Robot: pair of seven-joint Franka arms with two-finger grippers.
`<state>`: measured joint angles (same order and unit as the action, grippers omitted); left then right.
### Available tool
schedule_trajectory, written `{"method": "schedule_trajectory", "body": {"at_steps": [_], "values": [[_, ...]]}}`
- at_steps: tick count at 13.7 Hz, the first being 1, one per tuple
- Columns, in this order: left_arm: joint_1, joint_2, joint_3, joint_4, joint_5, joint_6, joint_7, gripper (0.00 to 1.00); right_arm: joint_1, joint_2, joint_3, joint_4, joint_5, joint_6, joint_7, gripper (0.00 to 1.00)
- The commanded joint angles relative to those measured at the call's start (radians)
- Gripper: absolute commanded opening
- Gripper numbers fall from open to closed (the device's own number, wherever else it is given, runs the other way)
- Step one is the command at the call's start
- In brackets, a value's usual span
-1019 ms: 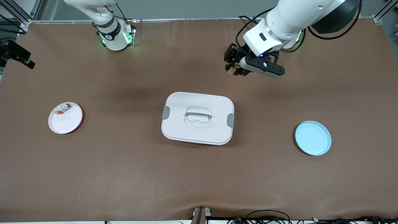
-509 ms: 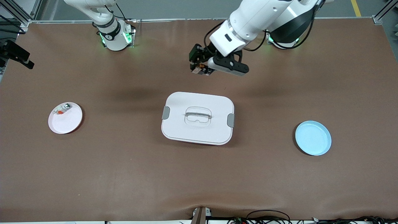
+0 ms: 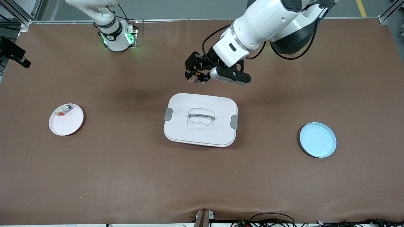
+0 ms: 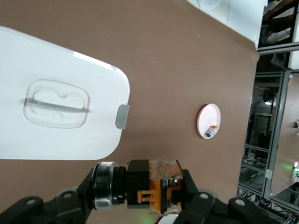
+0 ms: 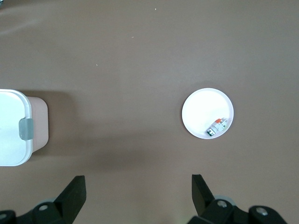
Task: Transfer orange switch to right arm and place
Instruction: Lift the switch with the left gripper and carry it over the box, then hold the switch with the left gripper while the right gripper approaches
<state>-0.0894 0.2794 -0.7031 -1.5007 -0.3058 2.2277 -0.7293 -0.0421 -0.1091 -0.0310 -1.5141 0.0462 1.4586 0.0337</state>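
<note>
Orange switch (image 3: 196,76): small black block, orange part on one face, silvery round knob at one end. Lying sideways, clamped in left gripper (image 3: 195,76), up in air over bare table just past white lidded box (image 3: 200,119). Clear of any surface.
</note>
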Motion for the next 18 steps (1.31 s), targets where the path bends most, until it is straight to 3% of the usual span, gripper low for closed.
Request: {"method": "schedule_trajectory", "body": {"at_steps": [1, 8, 14, 18], "values": [[-0.001, 0.017, -0.003, 0.062, 0.002, 0.0, -0.009, 0.3, -0.009, -0.003, 0.013, -0.002, 0.02, -0.012, 0.002, 1.0], [-0.019, 0.064, -0.004, 0.062, 0.002, 0.07, -0.025, 0.28, 0.01, 0.031, 0.013, -0.003, 0.171, -0.012, 0.002, 1.0], [-0.018, 0.075, -0.003, 0.062, 0.002, 0.072, -0.091, 0.28, 0.056, 0.051, 0.014, -0.006, 0.19, -0.003, 0.003, 1.0], [-0.019, 0.075, -0.003, 0.063, 0.0, 0.073, -0.093, 0.28, 0.064, 0.066, 0.013, -0.003, 0.307, 0.005, -0.006, 1.0]]}}
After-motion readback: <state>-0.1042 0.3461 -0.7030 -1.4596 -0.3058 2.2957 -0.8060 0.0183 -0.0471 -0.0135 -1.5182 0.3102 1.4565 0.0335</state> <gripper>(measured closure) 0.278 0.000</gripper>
